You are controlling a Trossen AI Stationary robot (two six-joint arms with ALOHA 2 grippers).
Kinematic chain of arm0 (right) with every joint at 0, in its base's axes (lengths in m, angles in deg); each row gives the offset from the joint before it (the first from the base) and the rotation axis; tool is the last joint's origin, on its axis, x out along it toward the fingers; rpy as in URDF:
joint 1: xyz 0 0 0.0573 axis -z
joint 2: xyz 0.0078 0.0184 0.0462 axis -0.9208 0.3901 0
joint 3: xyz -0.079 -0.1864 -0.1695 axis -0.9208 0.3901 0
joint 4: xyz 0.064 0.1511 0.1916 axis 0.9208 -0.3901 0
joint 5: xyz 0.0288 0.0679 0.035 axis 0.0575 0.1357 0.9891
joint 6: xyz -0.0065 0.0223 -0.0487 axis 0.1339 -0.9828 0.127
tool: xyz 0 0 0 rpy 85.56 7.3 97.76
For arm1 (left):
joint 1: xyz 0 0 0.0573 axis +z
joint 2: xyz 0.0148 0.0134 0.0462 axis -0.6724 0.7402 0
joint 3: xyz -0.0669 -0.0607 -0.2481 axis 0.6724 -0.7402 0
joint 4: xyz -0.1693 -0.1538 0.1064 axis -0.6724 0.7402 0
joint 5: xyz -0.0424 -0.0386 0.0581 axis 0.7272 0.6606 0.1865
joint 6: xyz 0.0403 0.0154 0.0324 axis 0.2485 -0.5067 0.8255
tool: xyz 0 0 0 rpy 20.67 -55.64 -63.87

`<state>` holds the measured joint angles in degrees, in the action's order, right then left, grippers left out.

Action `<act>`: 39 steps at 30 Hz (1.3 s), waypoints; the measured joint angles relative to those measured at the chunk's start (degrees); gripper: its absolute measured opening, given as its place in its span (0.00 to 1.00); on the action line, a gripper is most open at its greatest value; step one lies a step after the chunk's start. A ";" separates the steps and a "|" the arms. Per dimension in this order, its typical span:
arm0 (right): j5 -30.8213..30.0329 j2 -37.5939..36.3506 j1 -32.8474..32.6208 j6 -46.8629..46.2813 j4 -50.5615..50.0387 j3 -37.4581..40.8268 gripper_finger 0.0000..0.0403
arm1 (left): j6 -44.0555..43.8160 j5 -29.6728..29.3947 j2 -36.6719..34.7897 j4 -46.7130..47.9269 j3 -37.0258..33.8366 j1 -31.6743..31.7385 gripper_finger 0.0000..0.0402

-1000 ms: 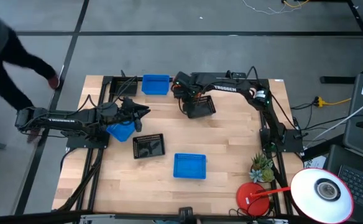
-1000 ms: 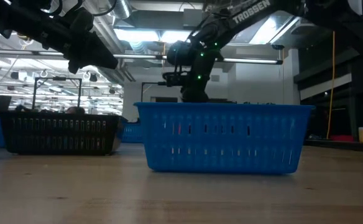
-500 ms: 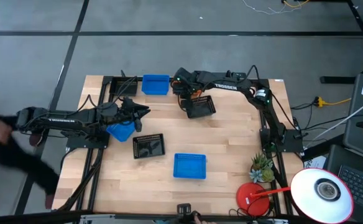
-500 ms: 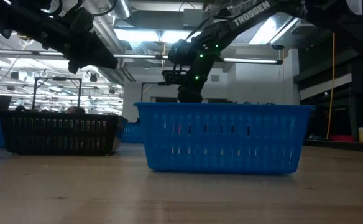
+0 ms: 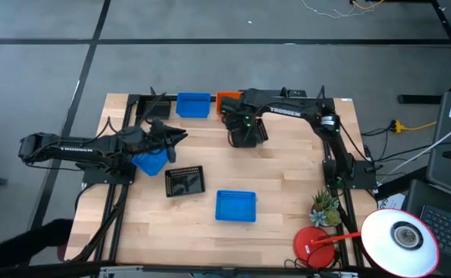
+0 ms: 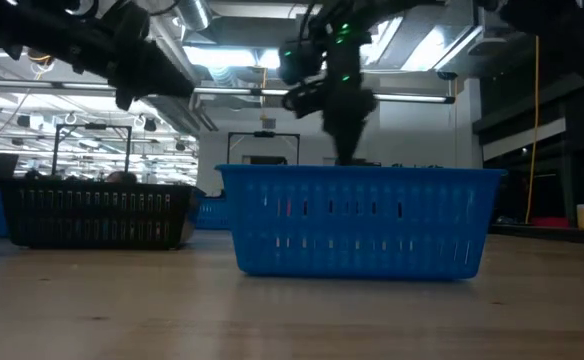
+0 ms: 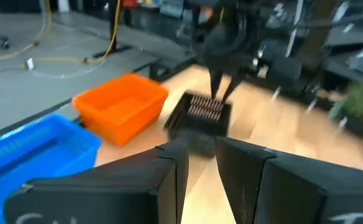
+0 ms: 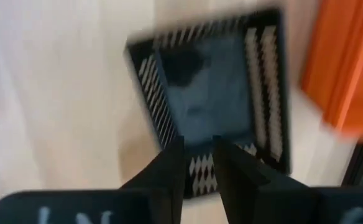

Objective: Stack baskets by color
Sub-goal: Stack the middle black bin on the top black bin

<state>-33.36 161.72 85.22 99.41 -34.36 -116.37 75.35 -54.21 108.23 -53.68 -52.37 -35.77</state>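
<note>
My right gripper (image 5: 239, 127) points straight down at the far middle of the table, part open above a black basket (image 5: 253, 136). Behind it an orange basket (image 5: 227, 100) and a blue basket (image 5: 193, 104) rest on their bases at the far edge. A second black basket (image 5: 184, 181) and another blue basket (image 5: 235, 206) stand nearer the front. My left gripper (image 5: 181, 137) hovers open at the left, level, nothing between its fingers; a third blue basket (image 5: 150, 162) sits under that arm. My right gripper holds nothing; its two fingers hover above the black basket, pointing down. The basket's base rests on the table.
A red lamp base (image 5: 316, 244) with a white shade (image 5: 399, 235) and a small plant (image 5: 326, 207) stand at the near right corner. A person's dark shape (image 5: 25, 239) shows beyond the table's near left corner. Bare wood lies between the baskets.
My right gripper has tipped from a slant to pointing straight down, its wrist rising and swinging toward the table's right, which uncovers the orange basket behind it. The black basket stays in about the same spot. A person has walked along the table's left side.
</note>
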 joint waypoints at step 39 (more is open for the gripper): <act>-16.22 -24.05 0.84 -19.69 31.88 42.30 0.16 | -6.16 8.20 12.65 26.27 13.45 3.00 0.18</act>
<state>-49.58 137.67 86.06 79.72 -2.48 -74.07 69.18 -46.00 120.88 -27.42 -38.92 -32.77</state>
